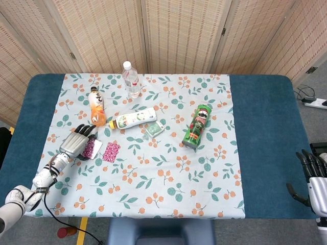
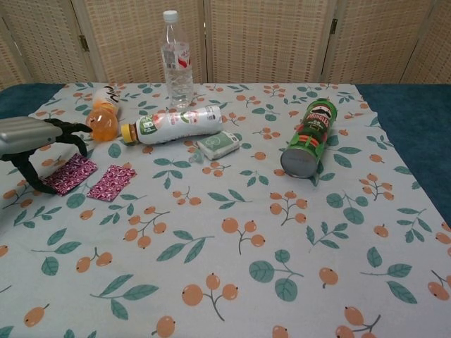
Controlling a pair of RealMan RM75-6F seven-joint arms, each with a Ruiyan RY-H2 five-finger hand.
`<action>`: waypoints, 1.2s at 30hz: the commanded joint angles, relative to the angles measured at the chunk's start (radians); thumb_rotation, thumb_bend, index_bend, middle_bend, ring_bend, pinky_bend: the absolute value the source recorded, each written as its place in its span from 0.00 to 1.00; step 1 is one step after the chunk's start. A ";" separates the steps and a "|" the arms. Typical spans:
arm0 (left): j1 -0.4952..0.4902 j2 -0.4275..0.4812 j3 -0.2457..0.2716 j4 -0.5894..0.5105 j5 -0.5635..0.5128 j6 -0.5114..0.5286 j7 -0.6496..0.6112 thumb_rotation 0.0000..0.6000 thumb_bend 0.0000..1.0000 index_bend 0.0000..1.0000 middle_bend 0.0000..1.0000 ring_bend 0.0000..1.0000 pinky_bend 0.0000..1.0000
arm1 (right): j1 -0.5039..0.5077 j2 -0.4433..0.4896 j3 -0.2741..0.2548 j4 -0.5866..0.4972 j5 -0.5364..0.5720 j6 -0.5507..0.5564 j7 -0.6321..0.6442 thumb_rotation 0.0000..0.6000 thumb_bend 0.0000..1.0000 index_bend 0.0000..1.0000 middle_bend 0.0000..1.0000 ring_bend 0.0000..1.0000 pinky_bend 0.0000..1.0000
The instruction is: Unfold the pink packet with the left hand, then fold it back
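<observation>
Two pink patterned packets lie flat on the floral cloth side by side, the right one fully in sight. My left hand arches over the left packet, fingers spread toward the far side and the thumb down by the near left edge. Whether the fingertips touch the packet I cannot tell; nothing is pinched. In the chest view the left hand sits at the left edge. My right hand hangs off the table's near right corner, fingers apart and empty.
An orange juice bottle lies just beyond the left hand. A white-and-green bottle lies on its side, with a small green box beside it. A water bottle stands at the back. A green chip can lies toward the right.
</observation>
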 commanded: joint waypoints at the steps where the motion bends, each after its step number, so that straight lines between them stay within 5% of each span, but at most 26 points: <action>1: 0.000 0.002 0.002 0.006 -0.001 -0.003 -0.007 1.00 0.09 0.28 0.00 0.00 0.00 | 0.000 0.000 0.001 0.000 -0.001 0.000 0.000 1.00 0.33 0.04 0.06 0.02 0.00; 25: 0.009 0.019 0.003 -0.011 -0.023 -0.023 0.003 1.00 0.09 0.23 0.00 0.00 0.00 | -0.006 0.004 0.003 0.000 -0.008 0.011 0.006 1.00 0.34 0.04 0.06 0.01 0.00; 36: 0.011 0.132 -0.054 -0.326 -0.071 0.030 0.107 1.00 0.09 0.21 0.00 0.00 0.00 | -0.007 0.001 0.003 0.023 -0.013 0.013 0.035 1.00 0.33 0.04 0.06 0.01 0.00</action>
